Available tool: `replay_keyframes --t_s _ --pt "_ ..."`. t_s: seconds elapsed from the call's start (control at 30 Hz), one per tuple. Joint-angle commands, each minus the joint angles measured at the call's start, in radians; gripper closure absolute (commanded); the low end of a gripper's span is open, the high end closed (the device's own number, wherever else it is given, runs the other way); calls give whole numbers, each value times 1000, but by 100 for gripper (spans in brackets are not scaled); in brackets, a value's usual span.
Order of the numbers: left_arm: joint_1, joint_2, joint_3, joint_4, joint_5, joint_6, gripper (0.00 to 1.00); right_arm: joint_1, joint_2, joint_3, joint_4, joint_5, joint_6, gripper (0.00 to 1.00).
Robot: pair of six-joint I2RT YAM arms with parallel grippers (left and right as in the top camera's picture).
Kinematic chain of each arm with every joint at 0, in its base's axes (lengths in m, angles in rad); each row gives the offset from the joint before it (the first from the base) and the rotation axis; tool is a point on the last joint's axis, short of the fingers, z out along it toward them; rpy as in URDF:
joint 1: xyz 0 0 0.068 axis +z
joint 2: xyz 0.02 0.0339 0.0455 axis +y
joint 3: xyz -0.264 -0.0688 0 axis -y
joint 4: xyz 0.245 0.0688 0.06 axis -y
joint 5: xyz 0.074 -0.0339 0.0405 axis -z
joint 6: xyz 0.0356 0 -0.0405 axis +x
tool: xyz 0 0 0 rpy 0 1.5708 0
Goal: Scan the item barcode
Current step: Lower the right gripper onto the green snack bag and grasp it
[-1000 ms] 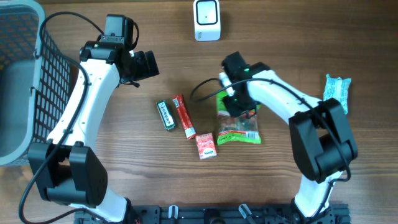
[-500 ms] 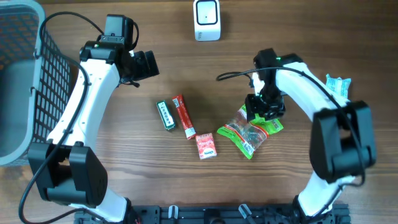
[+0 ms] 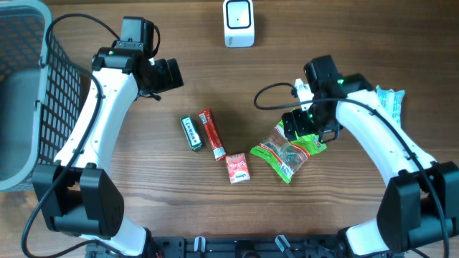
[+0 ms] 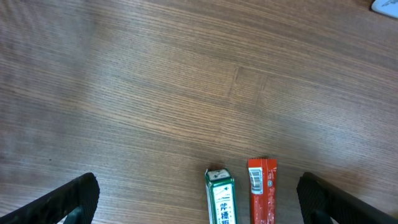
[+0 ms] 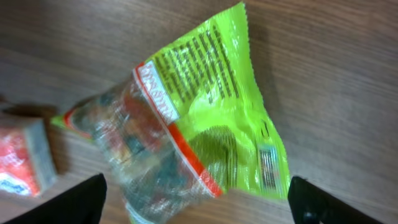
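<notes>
My right end effector [image 3: 310,129] hangs spread wide just above the green candy bag [image 3: 290,153], a finger off to either side of the wrapper and pinching nothing. The bag lies flat on the tabletop [image 3: 337,43], right of centre. Its green end sits under my wrist and its clear end points near-left toward the small red box [image 3: 238,168], just short of touching it. From my right wrist, the barcode [image 5: 268,163] shows face up on the green panel, close to the bag's right edge.

The scanner [image 3: 238,23] stands at the far edge, well apart from the bag, with bare wood between them. A blue-white packet [image 3: 389,104] lies to the right, beside my right arm. My own cable loops over the wood just left of the wrist.

My left end effector [image 3: 168,74] is also spread and holds nothing, hovering far-left of the green gum pack [image 3: 190,132] and the red stick [image 3: 211,134], which lie side by side. The basket [image 3: 29,93] closes off the left edge.
</notes>
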Motion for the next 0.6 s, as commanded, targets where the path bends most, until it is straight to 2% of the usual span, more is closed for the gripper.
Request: replay_keyframes --t_s 0.0,0.07,0.13,0.37,0.43,0.57 --pt "1 6 -5 2 -13 5 0 5 5 -139 129 -9 -76 1" --pt "1 6 -5 2 -13 5 0 5 5 -219 233 -59 -140 0" --pt "1 6 -5 2 -13 5 0 5 5 -267 290 -74 -145 0" --pt "1 6 -5 2 -13 5 0 5 5 -344 340 -100 -131 0" --pt "1 6 -5 2 -13 5 0 2 5 -344 351 -89 -69 0" --pt "1 6 -5 2 -13 5 0 -32 5 -344 443 41 158 0"
